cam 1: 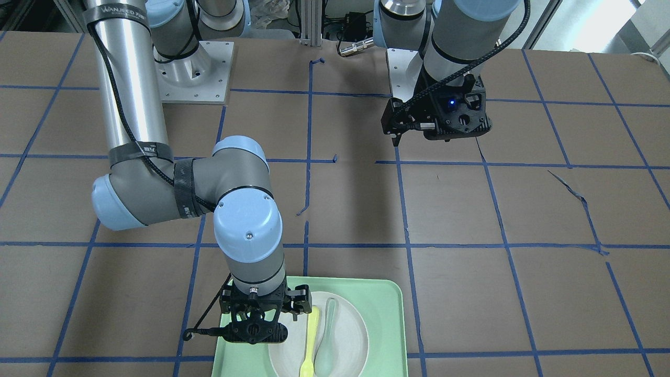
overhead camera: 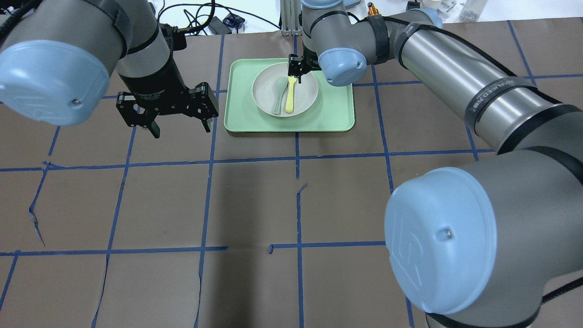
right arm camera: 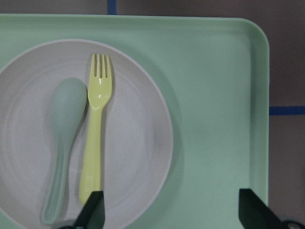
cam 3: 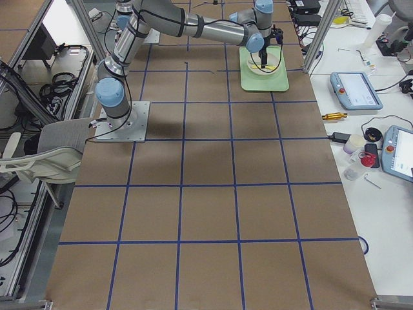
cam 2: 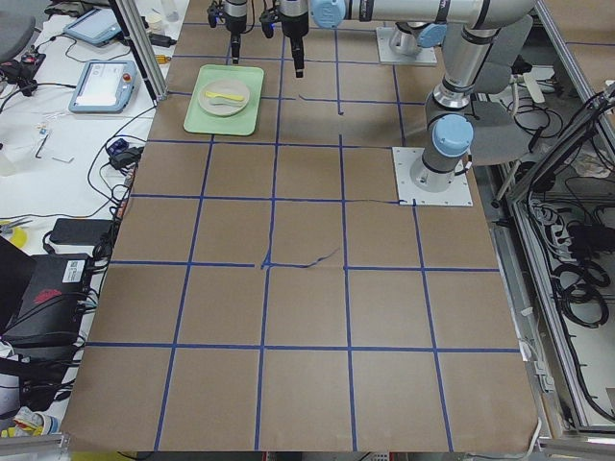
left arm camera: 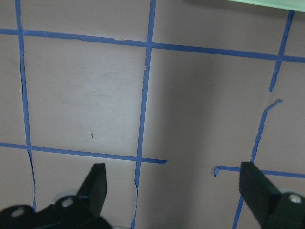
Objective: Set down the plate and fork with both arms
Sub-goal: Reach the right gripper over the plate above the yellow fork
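The off-white plate (overhead camera: 306,91) sits in the light-green tray (overhead camera: 337,114) at the table's far middle. The pale-yellow fork (overhead camera: 289,98) lies on the plate beside a grey-green spoon (overhead camera: 278,96). My right gripper (overhead camera: 296,75) hovers above the plate's far edge, open and empty. In the right wrist view the fork (right arm camera: 95,143) lies on the plate (right arm camera: 138,143), its handle end near one open finger (right arm camera: 93,212). My left gripper (overhead camera: 182,131) is open and empty over bare table, left of the tray. The left wrist view shows its gripper (left arm camera: 176,188) over tape lines only.
The spoon (right arm camera: 64,143) lies parallel to the fork, on its left in the right wrist view. The brown table is marked with a blue tape grid. Both arm bases stand at the robot's side of the table. Tablets and cables lie beyond the table's far edge (cam 3: 355,90).
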`<action>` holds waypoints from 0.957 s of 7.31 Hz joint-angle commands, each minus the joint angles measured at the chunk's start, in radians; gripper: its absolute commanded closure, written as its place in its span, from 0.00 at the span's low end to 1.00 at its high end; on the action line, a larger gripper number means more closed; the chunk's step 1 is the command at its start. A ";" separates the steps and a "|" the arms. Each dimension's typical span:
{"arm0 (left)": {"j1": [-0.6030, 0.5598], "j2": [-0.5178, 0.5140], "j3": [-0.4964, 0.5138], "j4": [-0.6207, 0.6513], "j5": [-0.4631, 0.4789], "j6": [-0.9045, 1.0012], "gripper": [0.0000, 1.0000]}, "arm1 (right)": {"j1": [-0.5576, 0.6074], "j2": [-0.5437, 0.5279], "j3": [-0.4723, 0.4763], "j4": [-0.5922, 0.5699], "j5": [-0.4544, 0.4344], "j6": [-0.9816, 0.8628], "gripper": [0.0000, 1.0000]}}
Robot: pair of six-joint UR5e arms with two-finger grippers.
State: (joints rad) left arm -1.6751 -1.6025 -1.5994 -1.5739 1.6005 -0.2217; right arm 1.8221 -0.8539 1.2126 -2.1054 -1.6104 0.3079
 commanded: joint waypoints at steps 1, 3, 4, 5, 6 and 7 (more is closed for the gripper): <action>0.000 0.003 -0.002 -0.002 0.003 -0.001 0.00 | 0.028 0.090 -0.068 -0.010 0.001 0.169 0.00; 0.000 0.004 -0.001 -0.002 0.003 0.001 0.00 | 0.046 0.147 -0.117 -0.016 0.001 0.209 0.00; 0.000 0.004 -0.002 -0.002 0.002 -0.001 0.00 | 0.049 0.150 -0.113 -0.016 0.001 0.211 0.00; 0.000 0.004 -0.002 -0.002 0.002 -0.001 0.00 | 0.052 0.151 -0.108 -0.016 0.004 0.211 0.11; 0.000 0.004 -0.001 -0.002 0.004 -0.002 0.00 | 0.054 0.148 -0.079 -0.016 0.013 0.211 0.29; 0.000 0.004 -0.001 -0.002 0.004 -0.004 0.00 | 0.054 0.144 -0.053 -0.016 0.015 0.209 0.37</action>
State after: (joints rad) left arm -1.6751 -1.5984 -1.6006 -1.5754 1.6041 -0.2238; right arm 1.8749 -0.7068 1.1299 -2.1214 -1.5999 0.5177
